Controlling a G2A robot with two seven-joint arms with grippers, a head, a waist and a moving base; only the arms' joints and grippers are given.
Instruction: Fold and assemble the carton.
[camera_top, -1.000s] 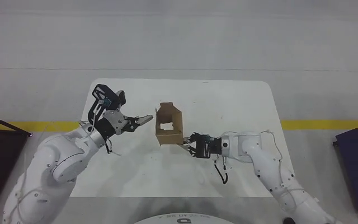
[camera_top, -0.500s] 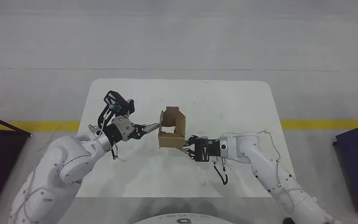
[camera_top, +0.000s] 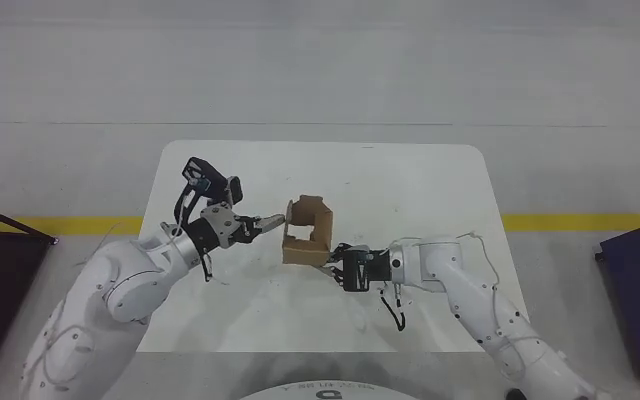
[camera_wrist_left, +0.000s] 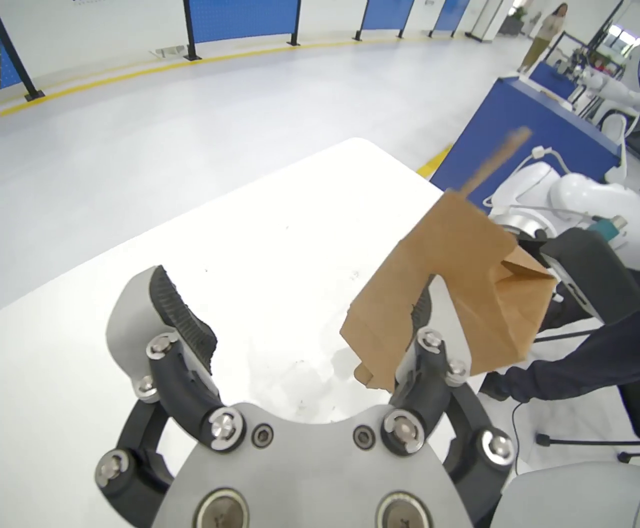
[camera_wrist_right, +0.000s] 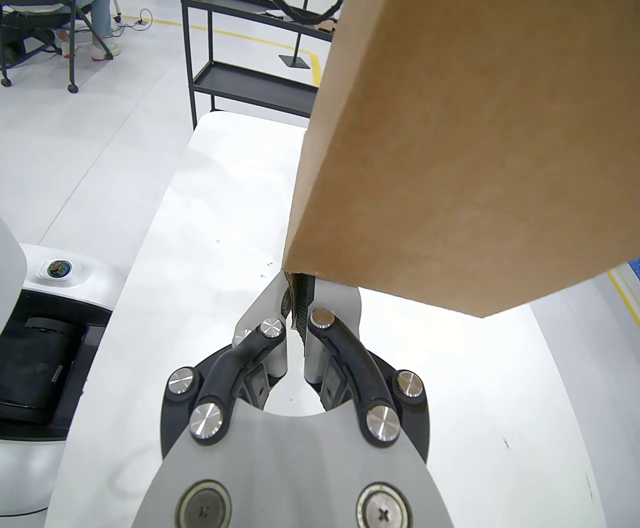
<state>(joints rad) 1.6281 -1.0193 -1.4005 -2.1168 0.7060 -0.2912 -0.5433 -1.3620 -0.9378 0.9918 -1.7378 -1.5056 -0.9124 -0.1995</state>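
Carton (camera_top: 305, 230): brown matte cardboard, an open boxy shell with flaps raised, held tilted over the middle of the smooth white table (camera_top: 420, 180). At its 5 o'clock the right gripper (camera_wrist_right: 298, 305) has its ribbed pads pinched tight on the lower edge. At its 9 o'clock the left gripper (camera_wrist_left: 295, 300) is spread wide and clamps nothing; one fingertip is in front of a cardboard panel.

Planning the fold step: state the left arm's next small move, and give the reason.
Probably close the left gripper on the facing wall of the brown cardboard carton. Its jaws stand open with one finger in front of that wall, while the right gripper, shut on the carton's lower edge, steadies it.
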